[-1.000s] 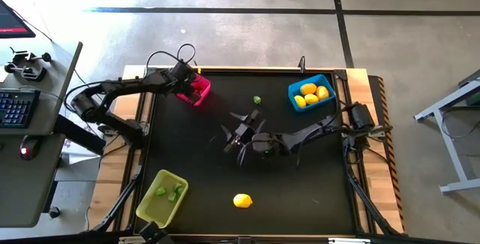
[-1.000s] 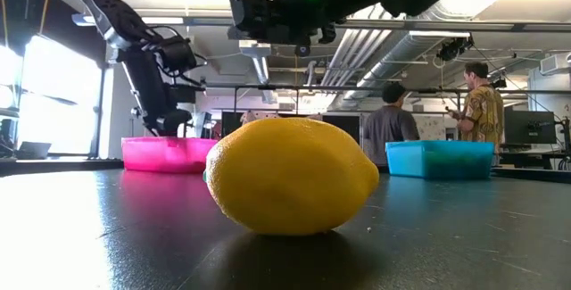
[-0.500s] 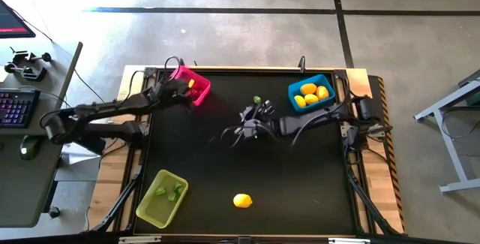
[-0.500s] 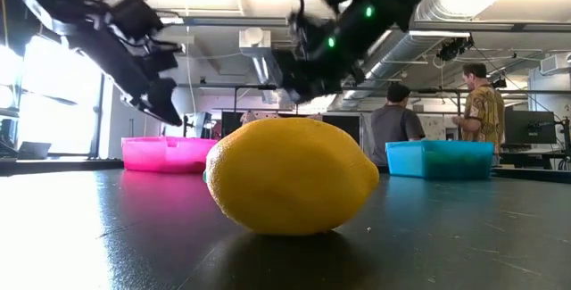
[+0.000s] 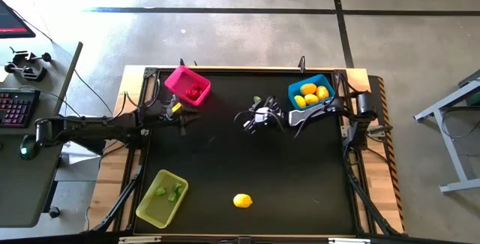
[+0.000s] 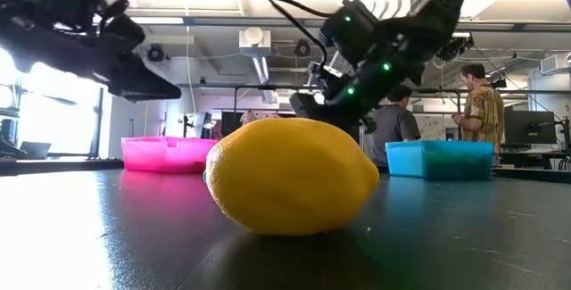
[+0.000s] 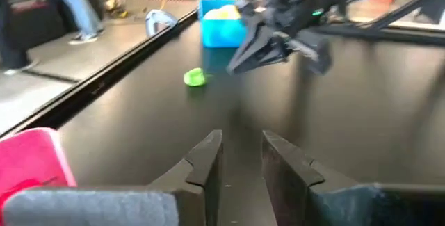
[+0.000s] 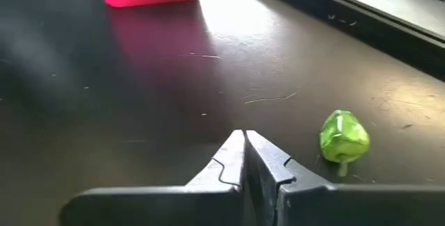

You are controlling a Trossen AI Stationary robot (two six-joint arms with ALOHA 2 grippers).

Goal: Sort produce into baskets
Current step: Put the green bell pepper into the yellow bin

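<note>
Yellow-green bin (image 5: 161, 197) is sitting front-left with green pieces (image 5: 169, 192) inside. Left gripper (image 5: 180, 114) is hovering just in front of the pink bin (image 5: 187, 85), jaws narrowly apart, nothing in them. Red pieces (image 5: 195, 91) are lying in pink. Lemon (image 5: 241, 200) is sitting alone front-centre on the tabletop (image 5: 300, 176). Green pepper (image 8: 343, 138) is lying loose at the back, right gripper (image 5: 251, 119) hanging just beside it, jaws closed and empty. Blue bin (image 5: 310, 94) is holding lemons (image 5: 310, 94) back-right.
</note>
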